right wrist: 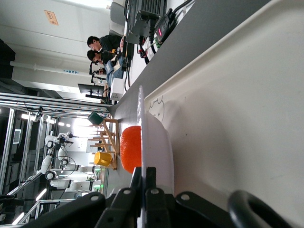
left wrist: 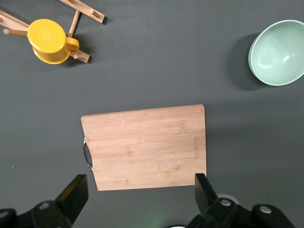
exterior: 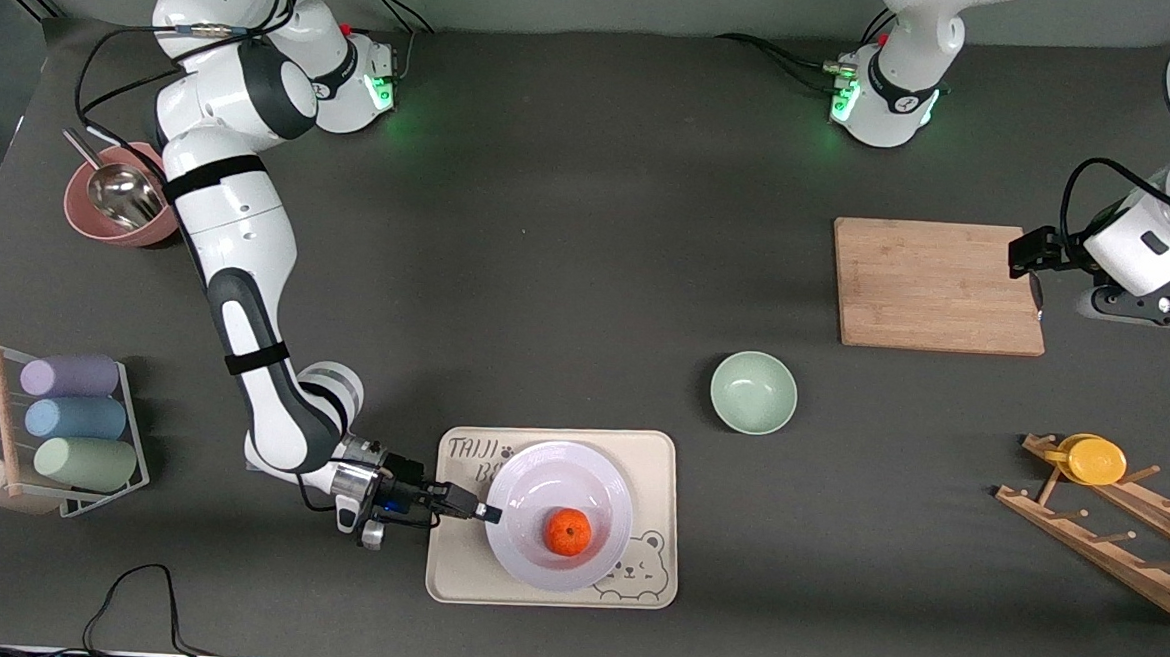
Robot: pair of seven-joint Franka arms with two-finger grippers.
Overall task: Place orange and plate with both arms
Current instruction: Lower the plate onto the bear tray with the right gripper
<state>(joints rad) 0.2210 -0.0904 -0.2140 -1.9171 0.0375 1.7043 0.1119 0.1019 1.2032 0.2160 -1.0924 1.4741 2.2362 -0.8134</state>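
While the orange [exterior: 568, 532] sits in the plate [exterior: 547, 482] on a beige tray [exterior: 653, 457] near the front of the dark grey bench [exterior: 548, 267], the right gripper [exterior: 483, 511] pinches the plate's rim. Left gripper [left wrist: 142, 194], jaws spread, hangs over a wooden cutting board [left wrist: 147, 147]. Right wrist view: people at desks.

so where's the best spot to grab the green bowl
By its rim, from straight above. The green bowl sits upright and open, standing alone on the table, so one finger of a tool can likely drop inside and one outside the thin wall.
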